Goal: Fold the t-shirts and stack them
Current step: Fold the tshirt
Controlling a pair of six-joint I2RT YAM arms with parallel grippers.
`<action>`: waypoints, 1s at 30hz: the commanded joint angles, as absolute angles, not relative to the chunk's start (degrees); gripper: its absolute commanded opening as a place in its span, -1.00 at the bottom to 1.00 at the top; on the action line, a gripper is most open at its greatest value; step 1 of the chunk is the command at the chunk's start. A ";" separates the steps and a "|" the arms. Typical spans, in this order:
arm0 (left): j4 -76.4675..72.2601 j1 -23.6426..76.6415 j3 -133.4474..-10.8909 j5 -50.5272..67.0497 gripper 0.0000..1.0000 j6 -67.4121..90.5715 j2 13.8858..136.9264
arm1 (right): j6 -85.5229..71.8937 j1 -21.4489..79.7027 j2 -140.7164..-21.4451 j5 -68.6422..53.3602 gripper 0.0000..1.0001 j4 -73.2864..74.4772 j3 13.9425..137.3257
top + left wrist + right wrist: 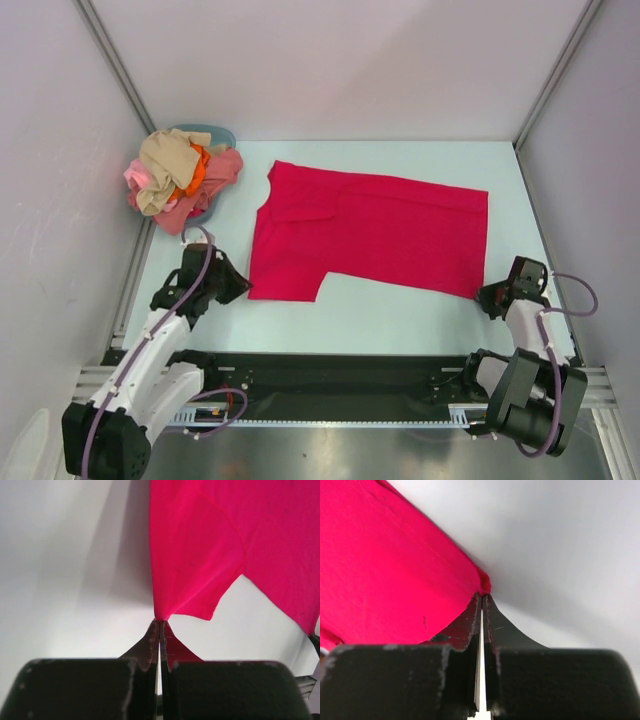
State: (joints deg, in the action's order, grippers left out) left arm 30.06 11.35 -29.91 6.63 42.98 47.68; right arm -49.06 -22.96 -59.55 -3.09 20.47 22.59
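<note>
1. The left arm (pixel 150 345), at the lower left of the top view, has rounded white link shells between black joint housings and a bulky black drum at its elbow.
2. The right arm (pixel 527 325), at the lower right, has a large black elbow joint and a short white link above it.
3. A lilac cable (pixel 192 275) loops along the left arm. A second lilac cable (pixel 583 293) arcs beside the right arm.
4. A thin reddish wire (pixel 240 400) curls near the left base.
5. The left gripper (pixel 245 289) and right gripper (pixel 483 297) are black.
6. In both wrist views the fingers (pixel 150 645) (pixel 496 630) are black. They taper to thin tips, are scuffed with pale nicks, and rise from a wide matte block.
</note>
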 commanded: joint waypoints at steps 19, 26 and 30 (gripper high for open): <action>35.70 11.51 -40.77 5.36 -0.99 45.27 43.99 | -40.87 -23.12 -53.22 -2.63 -1.00 37.39 36.11; 30.58 11.43 -65.42 2.55 -0.99 40.96 72.00 | -40.43 -22.68 -71.50 -4.30 -1.00 28.92 48.31; 31.20 11.25 -77.24 1.06 -0.99 40.52 83.56 | -40.87 -22.06 -80.30 -5.79 -1.00 25.93 53.87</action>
State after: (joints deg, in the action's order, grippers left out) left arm 33.23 11.40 -69.80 3.18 42.61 78.81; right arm -41.67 -22.55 -75.57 -4.19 31.33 49.32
